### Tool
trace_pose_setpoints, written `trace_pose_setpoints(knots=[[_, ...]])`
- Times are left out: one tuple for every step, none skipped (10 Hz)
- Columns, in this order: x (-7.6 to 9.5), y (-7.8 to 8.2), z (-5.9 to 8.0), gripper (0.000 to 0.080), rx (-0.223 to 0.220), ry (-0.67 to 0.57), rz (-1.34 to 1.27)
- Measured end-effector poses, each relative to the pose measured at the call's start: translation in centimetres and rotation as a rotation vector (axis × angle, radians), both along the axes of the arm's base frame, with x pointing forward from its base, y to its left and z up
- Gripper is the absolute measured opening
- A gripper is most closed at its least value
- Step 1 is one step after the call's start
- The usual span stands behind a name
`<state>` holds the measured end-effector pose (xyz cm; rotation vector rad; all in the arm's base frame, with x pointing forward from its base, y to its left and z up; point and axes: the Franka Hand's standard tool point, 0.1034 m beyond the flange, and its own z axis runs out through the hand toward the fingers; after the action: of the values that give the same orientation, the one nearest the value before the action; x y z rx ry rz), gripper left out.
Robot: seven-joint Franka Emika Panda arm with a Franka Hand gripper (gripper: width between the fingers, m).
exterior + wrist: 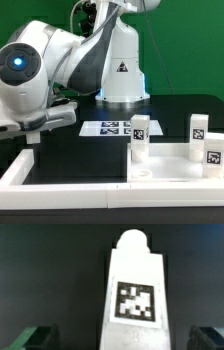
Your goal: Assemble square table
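While the arm reaches in from the exterior view's left with its end effector (35, 128) hanging low over the black desk (70, 160) near that side, nothing is gripped yet: the wrist view shows the two fingertips (35, 338) spread wide apart with a white leg (133, 291) standing or lying between them, its tag facing the camera and its rounded peg end pointing away. Whether that leg is touched by either finger cannot be told; both tips look clear of it. Further along, the marker board (110, 128) lies flat toward the far edge of the desk, by the robot's base. Toward the exterior view's right, one upright leg (140, 137) stands near the middle, in the left far corner of the square top (180, 152), which reaches to the right edge, with further tagged legs (198, 130) standing on or beside it. A long white border rail (90, 185) runs along the near edge. The likely risk is an off-centre close: if one finger meets the leg first, the light part could twist or tip and end up held crooked, which would make seating its peg in a corner socket difficult. A low sweep toward the right could also knock over the leg standing in the square top's corner.
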<state>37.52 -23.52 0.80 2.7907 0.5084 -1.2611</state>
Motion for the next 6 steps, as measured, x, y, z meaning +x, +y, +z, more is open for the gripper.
trace_pose_setpoints(knots=[[-0.02,0.00,-0.02,0.0526,0.000,0.001,0.000],[-0.03,0.00,-0.02,0.0391,0.000,0.001,0.000],[-0.03,0.00,-0.02,0.0391,0.000,0.001,0.000],[-0.04,0.00,-0.02,0.0288,0.000,0.001,0.000],[-0.04,0.00,-0.02,0.0288,0.000,0.001,0.000],[-0.04,0.00,-0.02,0.0288,0.000,0.001,0.000]])
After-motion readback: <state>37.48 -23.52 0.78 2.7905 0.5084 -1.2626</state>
